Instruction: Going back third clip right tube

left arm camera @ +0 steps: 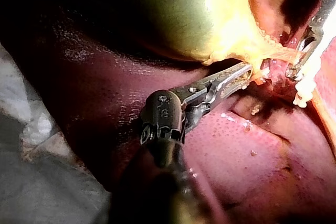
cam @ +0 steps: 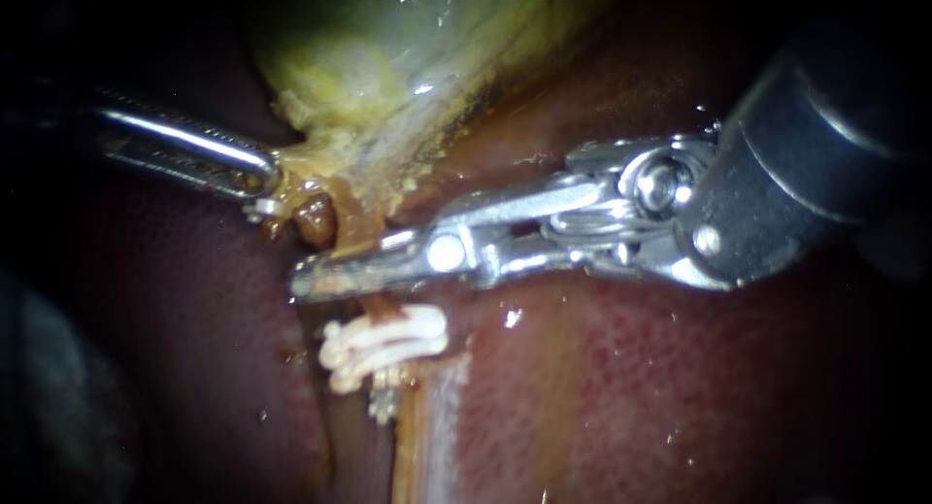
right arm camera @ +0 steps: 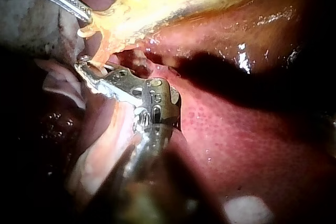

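The liver (cam: 680, 387) fills the lower and right parts of the endoscope view, dark red and wet. The gallbladder (cam: 388, 48) sits green-yellow at top centre, its neck narrowing toward the middle left. The right instrument (cam: 316, 276) enters from the upper right, its dark shaft and steel wrist reaching to the centre. Its jaws lie across the tube (cam: 381, 308) just left of centre, directly above the clips (cam: 383, 344). In the right wrist view the tube shows between those jaws, and I judge them closed on it. The left instrument (cam: 260, 179) comes in from the left edge, its jaws closed on the frayed yellow tissue at the gallbladder's neck. The tube runs from that neck down to the white clips, which are bunched below centre-left, too close together to count surely. To back out well, the right jaws should first open clear of the tube. They should then draw back along the shaft's own line toward the upper right, without lifting or twisting, so no jaw edge snags the tube or nudges the clips. The left hold wants even tension, since a harder pull could strain the clipped stretch.
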Action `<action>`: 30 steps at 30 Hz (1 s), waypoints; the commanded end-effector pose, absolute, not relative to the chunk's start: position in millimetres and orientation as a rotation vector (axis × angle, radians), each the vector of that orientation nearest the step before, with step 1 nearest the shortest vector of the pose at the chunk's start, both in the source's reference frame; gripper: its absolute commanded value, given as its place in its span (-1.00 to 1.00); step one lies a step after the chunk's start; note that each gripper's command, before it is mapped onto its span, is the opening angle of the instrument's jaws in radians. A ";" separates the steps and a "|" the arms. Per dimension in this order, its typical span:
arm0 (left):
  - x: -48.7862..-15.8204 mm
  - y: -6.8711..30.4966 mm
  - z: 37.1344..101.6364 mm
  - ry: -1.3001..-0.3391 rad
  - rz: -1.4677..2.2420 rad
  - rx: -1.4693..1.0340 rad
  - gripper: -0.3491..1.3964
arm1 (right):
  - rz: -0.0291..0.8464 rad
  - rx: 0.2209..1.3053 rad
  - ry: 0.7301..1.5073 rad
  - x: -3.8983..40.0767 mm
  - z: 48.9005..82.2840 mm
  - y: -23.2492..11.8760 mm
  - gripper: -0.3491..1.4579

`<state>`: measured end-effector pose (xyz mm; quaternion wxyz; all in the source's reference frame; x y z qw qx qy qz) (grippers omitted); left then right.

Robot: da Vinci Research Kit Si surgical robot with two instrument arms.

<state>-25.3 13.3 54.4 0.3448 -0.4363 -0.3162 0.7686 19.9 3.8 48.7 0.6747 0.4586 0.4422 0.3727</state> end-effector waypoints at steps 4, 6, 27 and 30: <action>-25.3 13.2 54.4 -0.819 1.996 -1.132 -1.00 | 0.838 1.049 1.045 20.3 49.6 3.4 -0.55; -25.3 13.2 54.4 -0.819 1.996 -1.132 -1.00 | 0.823 1.052 1.078 20.6 50.6 2.9 -0.27; -25.2 13.2 54.4 -0.820 1.996 -1.132 -1.00 | 0.535 0.709 1.255 15.9 57.0 1.6 -0.06; -25.1 13.2 54.4 -0.820 1.997 -1.133 -1.00 | 0.470 0.670 1.278 14.0 56.5 1.3 -0.06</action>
